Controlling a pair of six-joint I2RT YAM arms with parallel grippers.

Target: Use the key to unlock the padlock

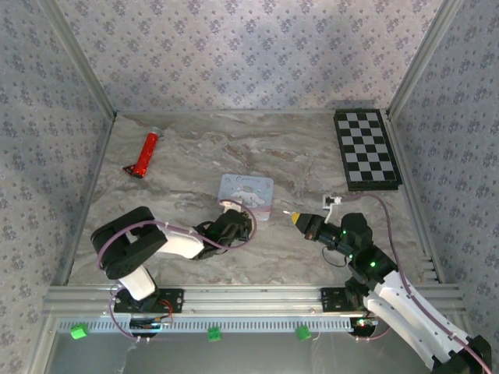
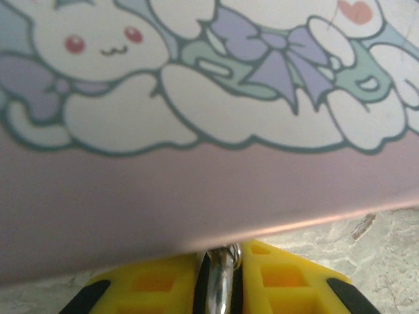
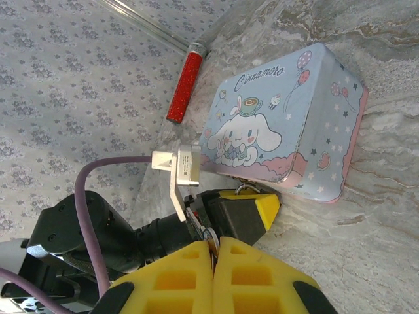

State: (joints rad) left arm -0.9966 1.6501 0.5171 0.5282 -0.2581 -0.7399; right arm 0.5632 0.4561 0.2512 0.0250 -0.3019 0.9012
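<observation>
**Tiny lock pinched hard against the tin**

The left gripper [image 3: 254, 208] has its yellow fingers pressed together on the padlock [image 2: 220, 278]. Only the lock's shiny loop shows between them, right up against the side of the cartoon tin [image 1: 248, 195].

It looks like a light, rigid, slick bit of metal that could easily twist in the grip. I'd hold the body and leave the keyhole free.

The right gripper [image 3: 213, 261] faces it from just beside, closed on something small and metallic, probably the key [image 3: 209, 236].

The tin crowds the far side, so the open table [image 1: 312, 156] on the near side gives better room. The red tube [image 1: 144, 154] and checkerboard [image 1: 366, 148] lie well apart.
</observation>
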